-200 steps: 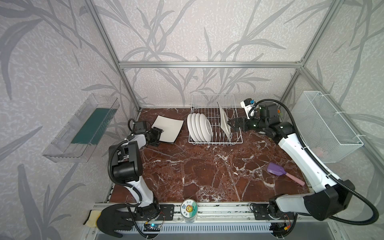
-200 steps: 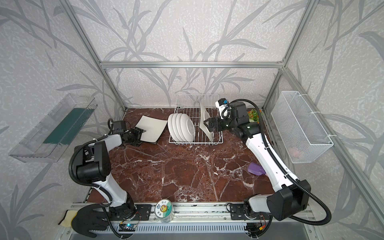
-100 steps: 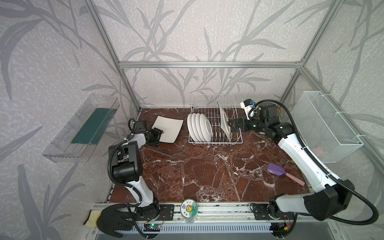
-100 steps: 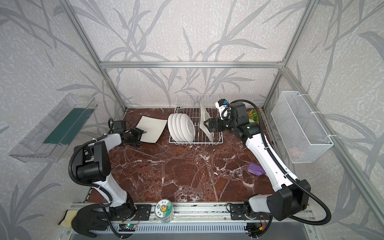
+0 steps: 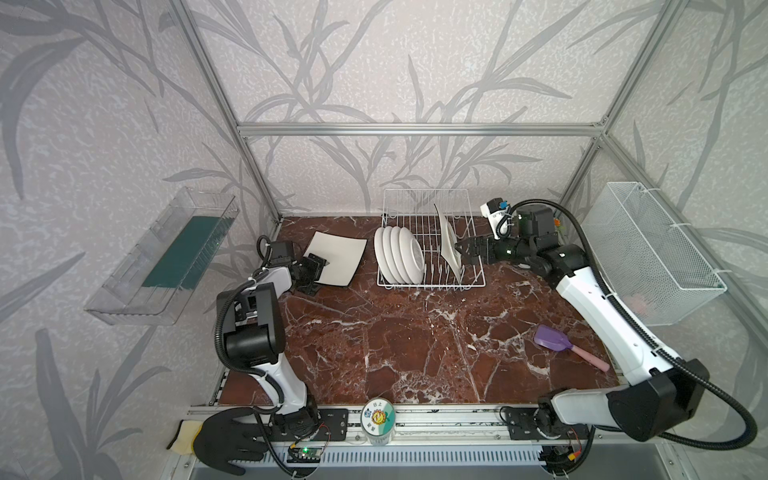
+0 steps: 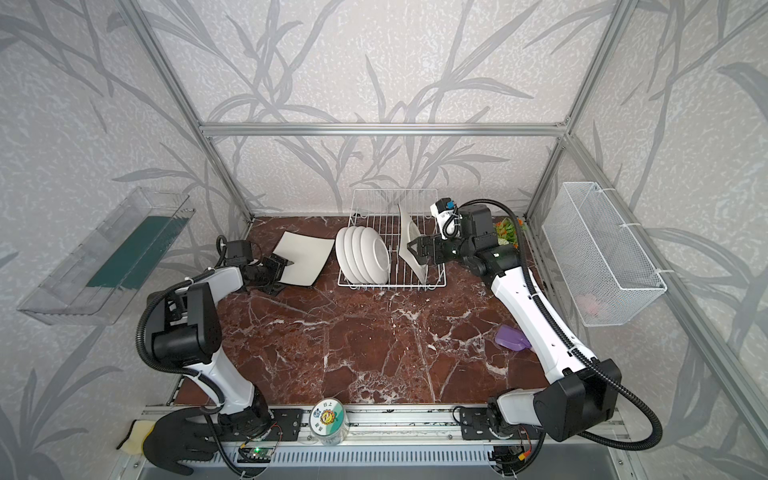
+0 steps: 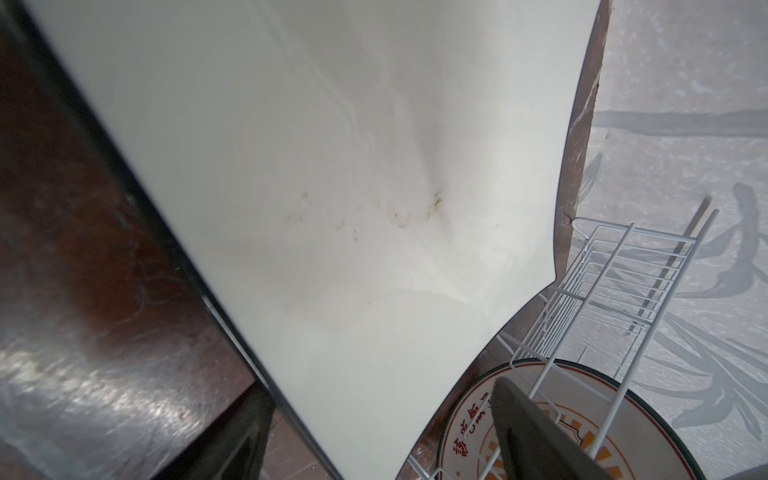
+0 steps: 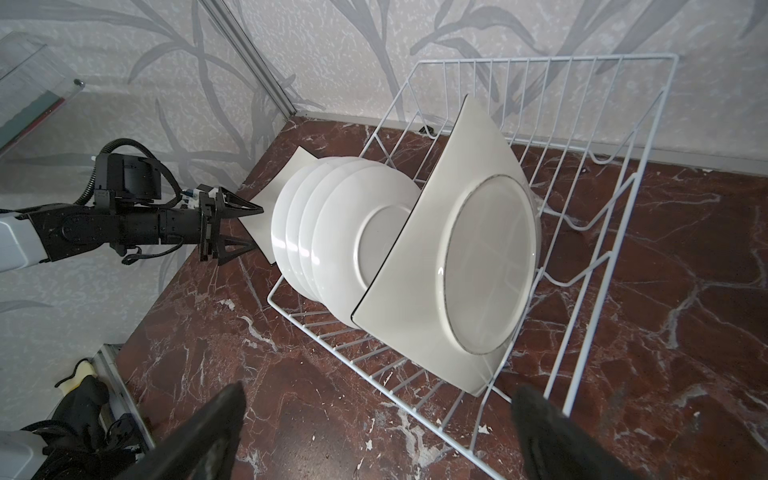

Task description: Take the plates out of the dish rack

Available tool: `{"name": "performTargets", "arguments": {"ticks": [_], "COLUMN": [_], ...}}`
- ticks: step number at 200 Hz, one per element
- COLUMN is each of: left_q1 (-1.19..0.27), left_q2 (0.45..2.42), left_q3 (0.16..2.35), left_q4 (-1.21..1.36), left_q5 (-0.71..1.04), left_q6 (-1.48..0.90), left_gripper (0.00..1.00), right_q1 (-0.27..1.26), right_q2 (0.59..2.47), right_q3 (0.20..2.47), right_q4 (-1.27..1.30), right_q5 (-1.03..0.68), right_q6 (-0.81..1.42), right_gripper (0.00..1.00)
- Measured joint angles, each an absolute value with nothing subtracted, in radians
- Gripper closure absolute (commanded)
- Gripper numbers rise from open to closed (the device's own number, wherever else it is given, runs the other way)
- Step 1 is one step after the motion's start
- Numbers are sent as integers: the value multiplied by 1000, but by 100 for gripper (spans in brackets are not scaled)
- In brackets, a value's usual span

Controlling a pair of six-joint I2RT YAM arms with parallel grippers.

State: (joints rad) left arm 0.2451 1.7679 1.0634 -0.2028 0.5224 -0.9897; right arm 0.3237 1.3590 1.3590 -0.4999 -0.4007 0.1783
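The white wire dish rack (image 5: 428,283) (image 6: 390,285) (image 8: 582,58) stands at the back of the marble table. Several round white plates (image 5: 399,253) (image 6: 361,253) (image 8: 332,216) stand in it. One shows an orange and red print (image 7: 457,415). A square cream plate (image 5: 449,237) (image 6: 409,245) (image 8: 457,249) leans upright to their right. My right gripper (image 5: 461,253) (image 6: 415,251) (image 8: 378,390) is open just right of that plate, holding nothing. Another square plate (image 5: 338,257) (image 6: 305,257) (image 7: 332,166) lies flat left of the rack. My left gripper (image 5: 318,270) (image 6: 282,270) (image 8: 249,228) is open astride its near corner.
A clear plastic tray (image 5: 166,257) hangs on the left wall and a white mesh basket (image 5: 648,249) on the right wall. A purple scoop with a pink handle (image 5: 548,336) lies at the front right. A round tin (image 5: 377,415) and a black glove (image 5: 224,440) sit at the front rail.
My left gripper's jaws look a little wider around the corner of the plate on the table. The right arm and the plates in the rack have not visibly moved.
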Motion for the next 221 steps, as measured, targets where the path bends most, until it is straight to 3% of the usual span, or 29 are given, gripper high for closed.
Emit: {"name": "performTargets", "arguments": {"ticks": [110, 221], "left_q1": [223, -131], "left_q2": [1592, 1586], "left_q3": [1090, 1645], "left_q4": [-299, -492], "left_q5": [487, 471], "left_q6": [-933, -582], "left_gripper": [12, 12], "right_q1": [324, 323], "right_q2": [1359, 1288], "right_q3": [1359, 1309], "right_q4": [-500, -522], "right_q5": [-399, -290], "right_q6": [178, 162], "right_gripper": [1, 1]}}
